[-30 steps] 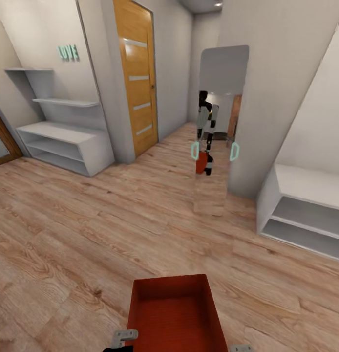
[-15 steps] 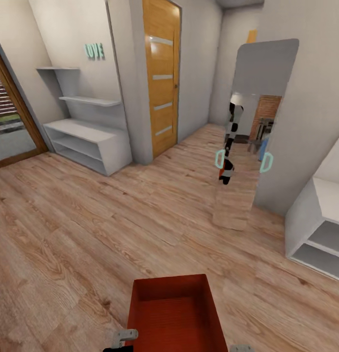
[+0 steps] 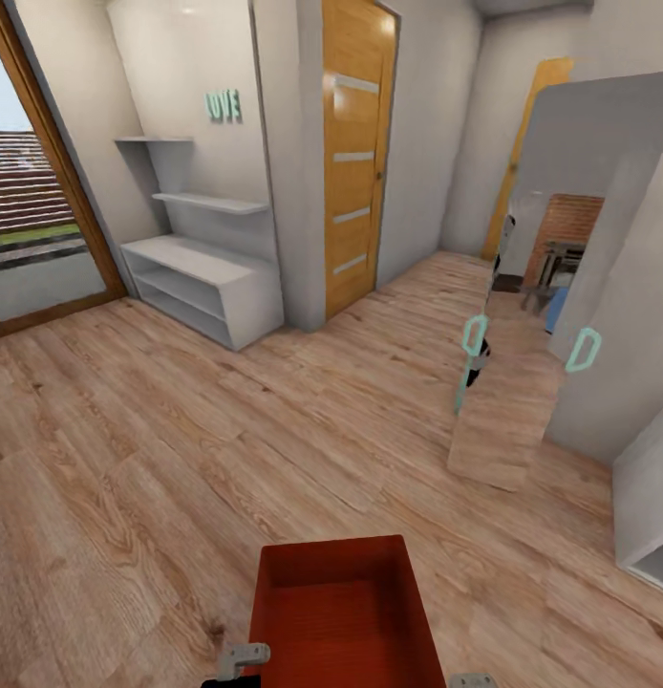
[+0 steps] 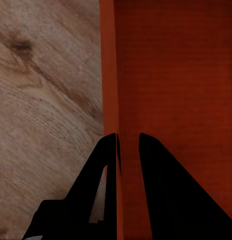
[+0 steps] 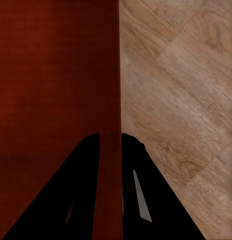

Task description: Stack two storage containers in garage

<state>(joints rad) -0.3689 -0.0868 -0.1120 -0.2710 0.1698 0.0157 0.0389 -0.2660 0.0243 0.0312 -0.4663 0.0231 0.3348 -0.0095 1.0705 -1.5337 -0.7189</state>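
Observation:
One orange-red storage container (image 3: pixel 341 612) hangs low in front of me over the light wood plank floor (image 3: pixel 179 459), its open top facing up. My left gripper (image 4: pixel 127 137) is shut on its left side wall (image 4: pixel 109 75), one finger inside and one outside. On the opposite wall (image 5: pixel 113 75) my right gripper (image 5: pixel 109 136) is shut the same way. In the head view, grey parts of the left gripper (image 3: pixel 238 659) and the right gripper (image 3: pixel 470 680) flank the bin. The second container, the garage and its dark grey floor are out of view.
A white low shelf unit (image 3: pixel 203 282) stands against the left wall beside a wood-framed glass door (image 3: pixel 35 220). An orange wooden door (image 3: pixel 355 158) is ahead. A tall mirror (image 3: pixel 523 315) leans at the right, next to another white shelf (image 3: pixel 647 516). A corridor runs between them.
The whole view has shifted right as the camera turned left, bringing the glass door into sight. The container stays in the same place between both grippers.

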